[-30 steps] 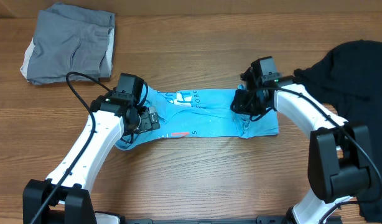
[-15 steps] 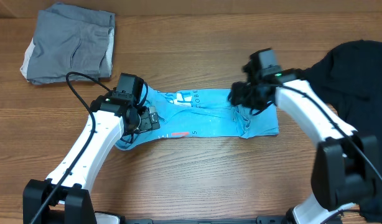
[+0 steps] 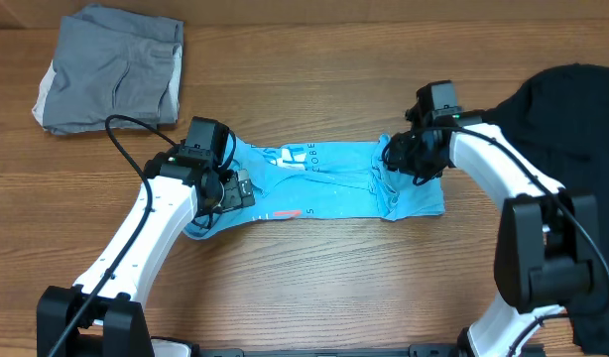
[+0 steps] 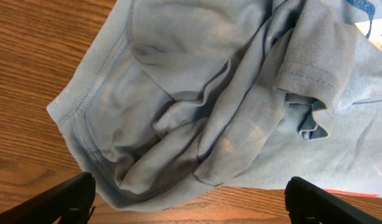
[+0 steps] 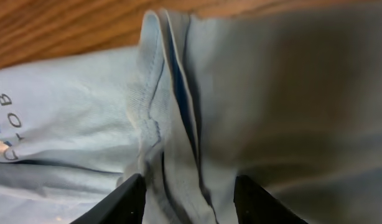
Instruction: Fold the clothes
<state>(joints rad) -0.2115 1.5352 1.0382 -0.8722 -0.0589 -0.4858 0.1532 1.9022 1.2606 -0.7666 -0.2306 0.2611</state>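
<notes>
The light blue T-shirt (image 3: 324,188) lies in a strip, nine to three o'clock: the left claw (image 3: 228,190) hangs spread wide over its nine end; the right claw (image 3: 401,159) straddles a fold at three, pinching or not, I can't tell.

The lettered T-shirt (image 3: 324,183) is laid across the middle of the tabletop (image 3: 314,278). A folded garment (image 3: 111,69) is set at the upper left. The plain T-shirt (image 3: 562,109) is heaped at the right edge.
</notes>
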